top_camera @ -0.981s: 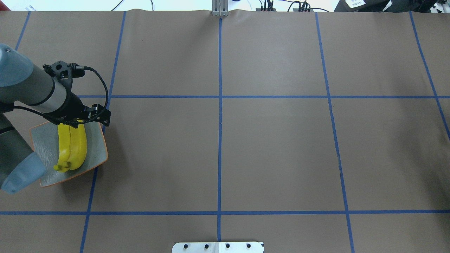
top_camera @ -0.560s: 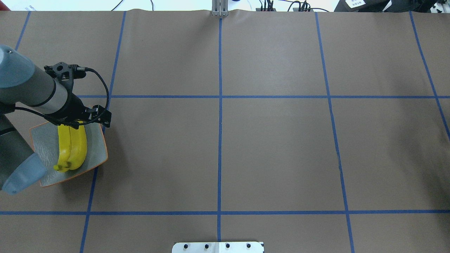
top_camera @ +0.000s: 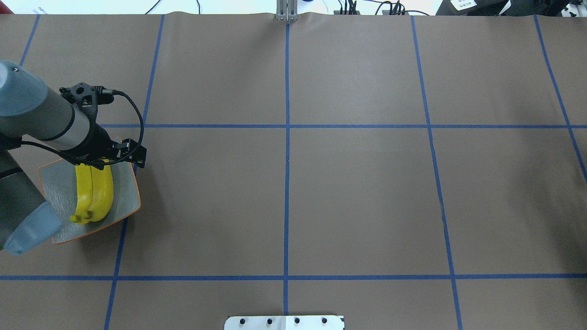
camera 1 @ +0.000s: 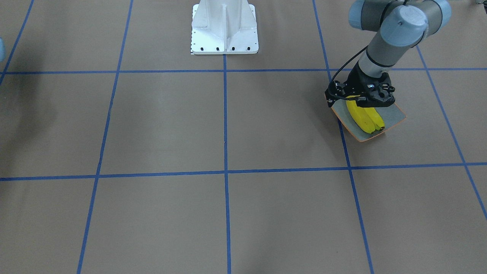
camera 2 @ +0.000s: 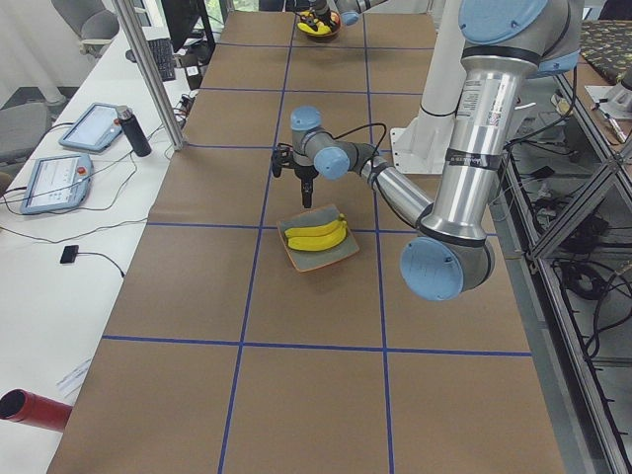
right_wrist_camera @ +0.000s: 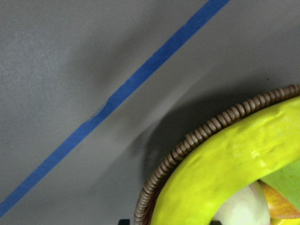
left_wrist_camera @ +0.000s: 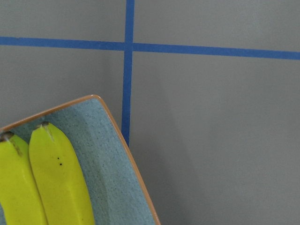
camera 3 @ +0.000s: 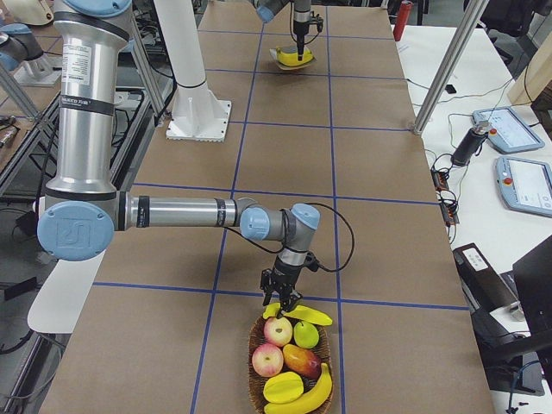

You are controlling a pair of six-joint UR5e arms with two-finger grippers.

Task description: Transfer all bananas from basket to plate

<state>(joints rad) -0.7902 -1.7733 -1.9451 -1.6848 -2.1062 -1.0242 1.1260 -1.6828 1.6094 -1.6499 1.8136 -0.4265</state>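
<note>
Two yellow bananas (top_camera: 94,190) lie side by side on the grey-blue plate (top_camera: 59,183) with an orange rim, at the table's left end. They also show in the left wrist view (left_wrist_camera: 51,183) on the plate (left_wrist_camera: 108,154). My left gripper (camera 1: 360,102) points down over the bananas' far ends; its fingers are hidden, so I cannot tell if it is open. In the exterior right view my right gripper (camera 3: 282,302) hangs at the far rim of the wicker basket (camera 3: 255,366), right over a banana (camera 3: 302,314). It is partly open, but I cannot tell if it is closing. Another banana (camera 3: 316,392) lies at the basket's near side.
The basket also holds apples (camera 3: 278,331), a pear and a mango. The white robot base (camera 1: 224,30) stands at the table's middle edge. A metal post (camera 2: 148,79) and tablets stand on the operators' side.
The left wrist has shifted slightly toward the robot and to the right over the plate's far end. The two bananas on the plate have not moved.
</note>
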